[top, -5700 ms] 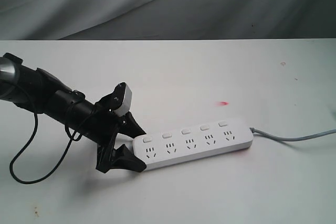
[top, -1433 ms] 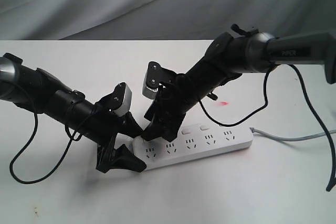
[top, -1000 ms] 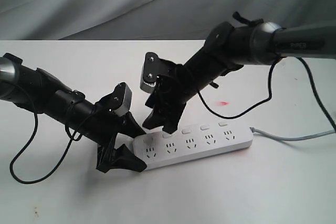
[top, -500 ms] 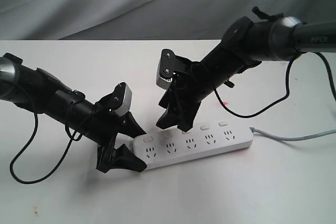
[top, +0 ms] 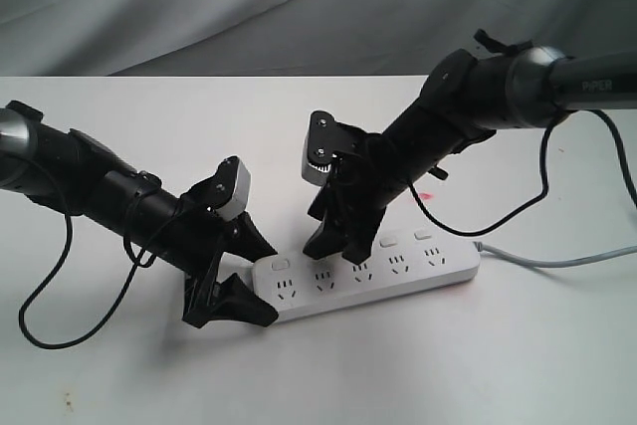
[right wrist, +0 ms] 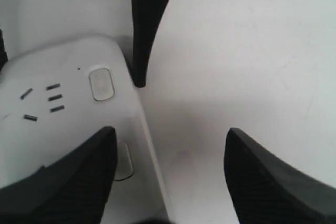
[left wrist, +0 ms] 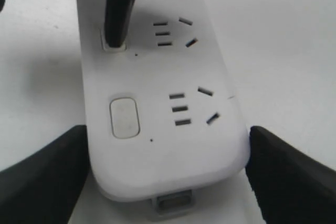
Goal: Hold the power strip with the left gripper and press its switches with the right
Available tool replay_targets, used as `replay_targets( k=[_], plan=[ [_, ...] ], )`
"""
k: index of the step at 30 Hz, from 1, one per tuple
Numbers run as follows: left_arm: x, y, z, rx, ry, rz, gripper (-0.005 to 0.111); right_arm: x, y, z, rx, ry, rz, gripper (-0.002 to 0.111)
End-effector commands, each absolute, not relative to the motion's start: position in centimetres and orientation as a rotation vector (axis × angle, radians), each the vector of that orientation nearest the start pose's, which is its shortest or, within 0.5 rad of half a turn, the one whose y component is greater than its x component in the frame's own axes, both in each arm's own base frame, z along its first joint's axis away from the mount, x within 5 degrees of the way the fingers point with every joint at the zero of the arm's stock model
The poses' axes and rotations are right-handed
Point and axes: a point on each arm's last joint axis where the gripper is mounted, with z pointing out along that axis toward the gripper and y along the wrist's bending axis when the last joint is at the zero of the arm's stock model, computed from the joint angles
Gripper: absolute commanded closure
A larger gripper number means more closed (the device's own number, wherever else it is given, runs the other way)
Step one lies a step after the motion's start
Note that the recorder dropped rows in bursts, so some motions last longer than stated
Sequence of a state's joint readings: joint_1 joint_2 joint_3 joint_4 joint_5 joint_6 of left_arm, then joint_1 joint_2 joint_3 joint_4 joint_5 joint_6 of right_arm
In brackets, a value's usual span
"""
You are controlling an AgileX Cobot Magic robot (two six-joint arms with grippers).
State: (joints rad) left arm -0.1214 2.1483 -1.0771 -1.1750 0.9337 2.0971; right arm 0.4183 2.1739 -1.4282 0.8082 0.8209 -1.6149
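The white power strip (top: 398, 271) lies on the table, its grey cable (top: 557, 261) running off to the right. My left gripper (top: 259, 281) is shut on its left end, one black finger on each long side (left wrist: 47, 177). My right gripper (top: 335, 251) stands open over the row of switches. One of its fingers (left wrist: 121, 9) rests on the second switch (left wrist: 113, 41), and the other finger (right wrist: 262, 177) hangs over the table beyond the strip's far edge. The first switch (left wrist: 124, 117) is uncovered. The outer switches (top: 388, 241) show to the right.
A small red spot (top: 430, 193) marks the white table behind the strip. The left arm's black cable (top: 45, 316) loops over the table at the left. The right arm's cable (top: 498, 201) hangs above the strip's right end. Grey cloth (top: 299, 7) backs the table.
The right gripper lifted off the first switch, moved right along the strip and came down on the second switch. The left gripper and the strip stayed put.
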Motion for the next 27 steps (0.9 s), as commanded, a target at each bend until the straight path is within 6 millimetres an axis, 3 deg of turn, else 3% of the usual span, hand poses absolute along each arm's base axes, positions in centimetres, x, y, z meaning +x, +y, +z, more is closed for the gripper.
replay_targets(
  k=[1, 23, 27],
  plan=[
    [33.8, -11.1, 7.9, 1.528, 1.994, -0.890, 0.077, 36.8, 21.4, 12.1, -1.819, 1.953, 0.588, 0.052],
    [33.8, -11.1, 7.9, 1.528, 1.994, -0.890, 0.077, 36.9, 21.2, 11.8, -1.857, 1.949, 0.529, 0.052],
    [33.8, -11.1, 7.9, 1.528, 1.994, -0.890, 0.077, 36.4, 20.9, 11.0, -1.850, 1.971, 0.516, 0.052]
  ],
)
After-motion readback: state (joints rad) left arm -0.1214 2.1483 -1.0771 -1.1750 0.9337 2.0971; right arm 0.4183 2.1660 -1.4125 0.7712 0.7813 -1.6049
